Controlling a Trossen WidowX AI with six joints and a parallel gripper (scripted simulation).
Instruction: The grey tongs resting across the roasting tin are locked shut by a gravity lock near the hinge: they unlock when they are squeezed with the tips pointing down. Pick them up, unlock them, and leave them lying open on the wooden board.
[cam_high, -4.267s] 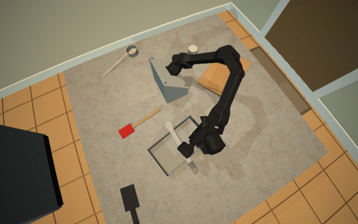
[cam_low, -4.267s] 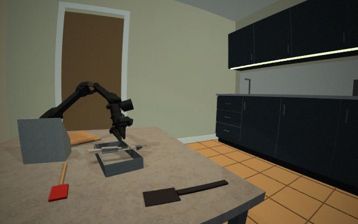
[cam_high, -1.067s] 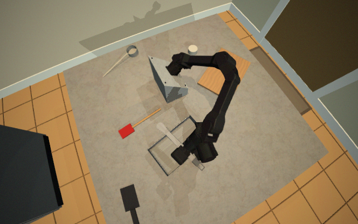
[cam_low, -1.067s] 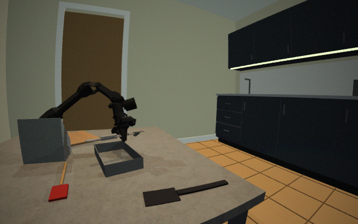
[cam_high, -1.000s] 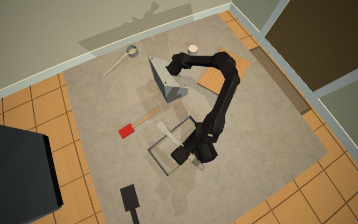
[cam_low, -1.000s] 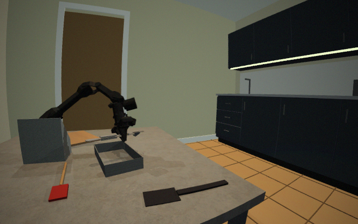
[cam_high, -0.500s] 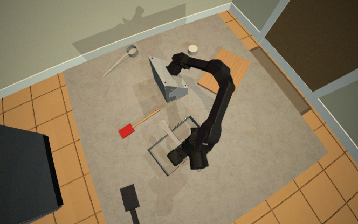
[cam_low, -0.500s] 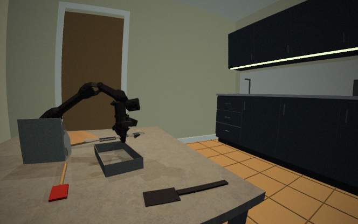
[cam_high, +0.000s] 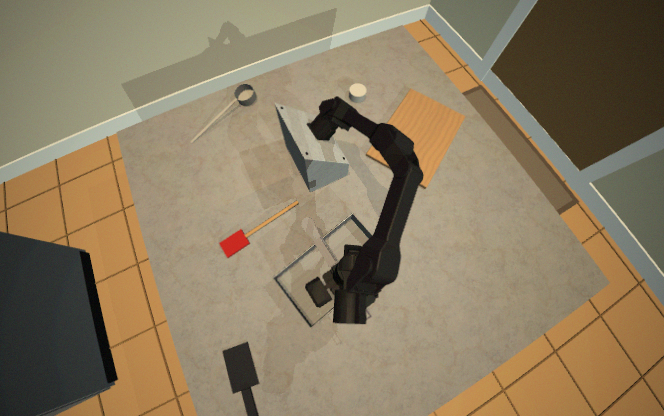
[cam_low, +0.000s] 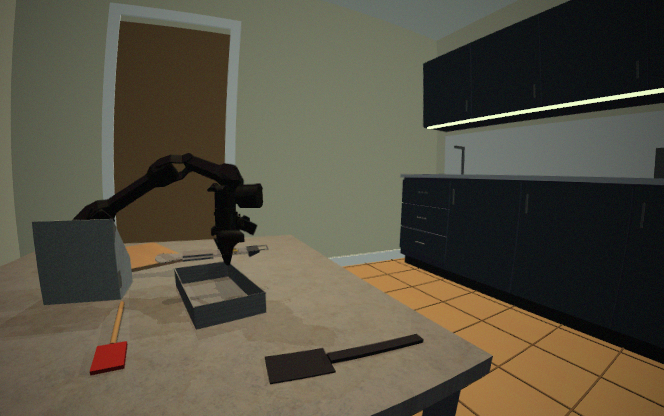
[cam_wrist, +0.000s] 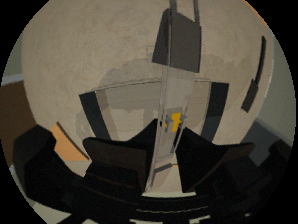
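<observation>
One gripper (cam_low: 228, 260) (cam_wrist: 164, 121) is clenched on one pair of tongs (cam_low: 198, 255) (cam_wrist: 176, 92), held above one tin (cam_high: 295, 303) (cam_low: 229, 306) (cam_wrist: 215, 112). The tongs look grey, long and near level, with a yellow part near the fingertips; their arms seem closed together, though the view is dim. One board (cam_high: 430, 130) (cam_low: 150, 254) (cam_wrist: 69, 145) lies beyond the tin.

Grey tongs (cam_high: 322, 245) (cam_low: 197, 255) (cam_wrist: 176, 95) aloft, roughly level

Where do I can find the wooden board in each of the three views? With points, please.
Top: upper right, partly behind the arm, the wooden board (cam_high: 435, 125) (cam_low: 150, 254) (cam_wrist: 67, 144).
Exterior: left of centre, behind the grey block.
Wrist: lower left, only a piece.
Shared landmark: the roasting tin (cam_high: 293, 302) (cam_low: 230, 309) (cam_wrist: 95, 117).
</observation>
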